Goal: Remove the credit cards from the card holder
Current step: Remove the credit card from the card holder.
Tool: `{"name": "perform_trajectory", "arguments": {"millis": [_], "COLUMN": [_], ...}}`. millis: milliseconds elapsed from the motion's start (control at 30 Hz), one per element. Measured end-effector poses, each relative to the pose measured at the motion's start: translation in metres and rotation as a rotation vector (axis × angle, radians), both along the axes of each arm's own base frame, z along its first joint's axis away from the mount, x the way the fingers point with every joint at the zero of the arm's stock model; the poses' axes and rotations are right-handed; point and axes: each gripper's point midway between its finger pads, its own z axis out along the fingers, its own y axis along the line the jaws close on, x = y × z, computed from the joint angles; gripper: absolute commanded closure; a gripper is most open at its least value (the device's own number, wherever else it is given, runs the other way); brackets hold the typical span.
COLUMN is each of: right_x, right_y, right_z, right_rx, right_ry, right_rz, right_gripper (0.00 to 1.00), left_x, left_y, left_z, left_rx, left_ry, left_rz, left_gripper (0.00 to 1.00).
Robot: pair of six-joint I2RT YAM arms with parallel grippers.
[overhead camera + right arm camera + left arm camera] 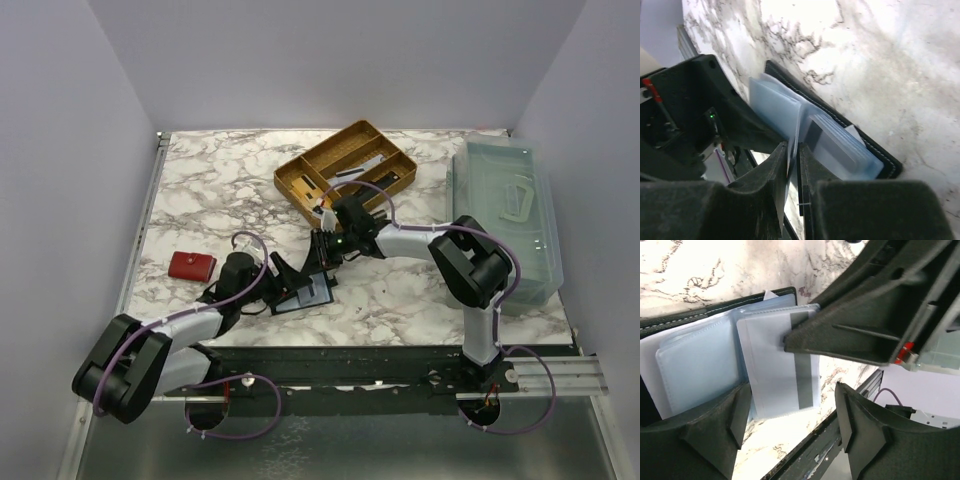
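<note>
Your right claw (792, 170) is clenched on the edge of a pale plastic sleeve (775, 365) with a grey stripe. The sleeve is part of the open card holder (695, 360). Your left claw (790, 435) is released, its fingers spread to either side of that sleeve's near end. The card holder lies flat on the marble worktop (705, 270), between both claws.
</note>
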Motion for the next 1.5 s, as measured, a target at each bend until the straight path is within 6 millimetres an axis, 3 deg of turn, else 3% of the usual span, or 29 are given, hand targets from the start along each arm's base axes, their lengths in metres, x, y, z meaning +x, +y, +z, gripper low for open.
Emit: {"name": "perform_trajectory", "arguments": {"millis": [167,300,667,900,1333,1500], "right_x": [-0.001,0.000,-0.010,-0.014,-0.012,-0.016], "right_y": [-0.005,-0.007,-0.031,-0.026,-0.031,-0.033], "right_z": [-0.010,-0.008,0.018,0.044,0.059,0.067], "right_rx": [-0.039,-0.027,0.259,0.357,0.405,0.441], "right_ry": [0.007,0.009,0.087,0.051,0.043,0.060], "right_rz": [-0.004,0.003,0.120,0.187,0.196,0.213], "right_gripper": [0.96,1.00,1.00,1.00,1.00,1.00], "left_x": [-0.004,-0.008,-0.009,-0.009,-0.009,-0.006], "left_y": [0.004,0.011,0.015,0.008,0.004,0.000], "left_z": [0.011,0.017,0.045,0.068,0.060,0.071], "left_rx": [-0.024,-0.051,-0.179,-0.254,-0.261,-0.275], "left_ry": [-0.052,-0.082,-0.182,-0.240,-0.202,-0.232], "left_rz": [0.011,0.034,0.074,0.040,0.024,0.005], "left_gripper": [0.14,0.13,0.32,0.39,0.44,0.51]}}
